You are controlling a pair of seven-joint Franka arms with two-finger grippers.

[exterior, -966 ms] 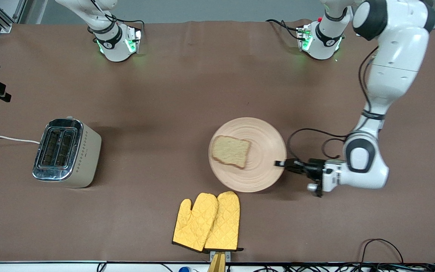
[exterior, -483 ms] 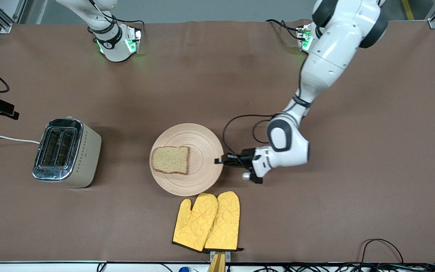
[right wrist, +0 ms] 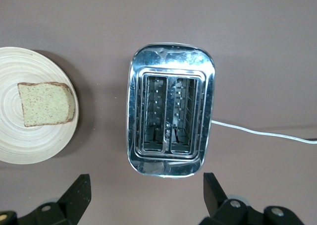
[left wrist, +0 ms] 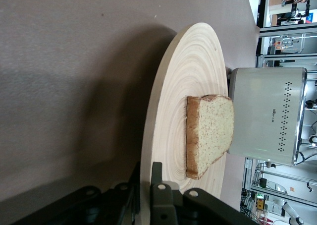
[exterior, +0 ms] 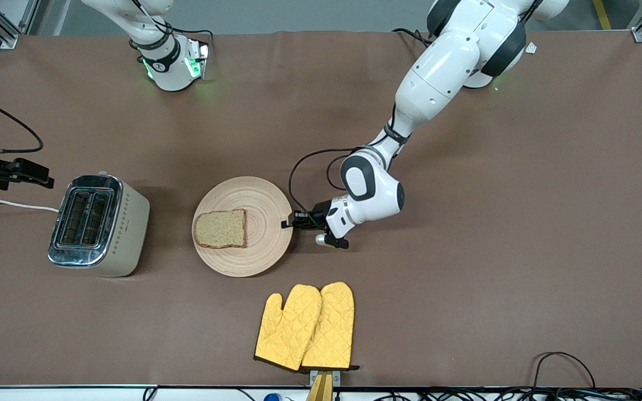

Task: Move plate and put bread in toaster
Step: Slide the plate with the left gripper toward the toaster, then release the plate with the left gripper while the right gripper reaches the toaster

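Clamped on the round ring-grained wooden plate's (exterior: 243, 226) rim, the left gripper (exterior: 291, 223) sits low at the table. Squarish brown bread (exterior: 220, 228) lies on it, beside the chrome-topped cream toaster (exterior: 98, 224). Right gripper (right wrist: 148, 197), fingers wide apart, hovers over the toaster's end.

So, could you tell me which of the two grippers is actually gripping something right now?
The left gripper: it is clamped on the rim of the plate carrying the bread. The right gripper is open, holding nothing, above the toaster.
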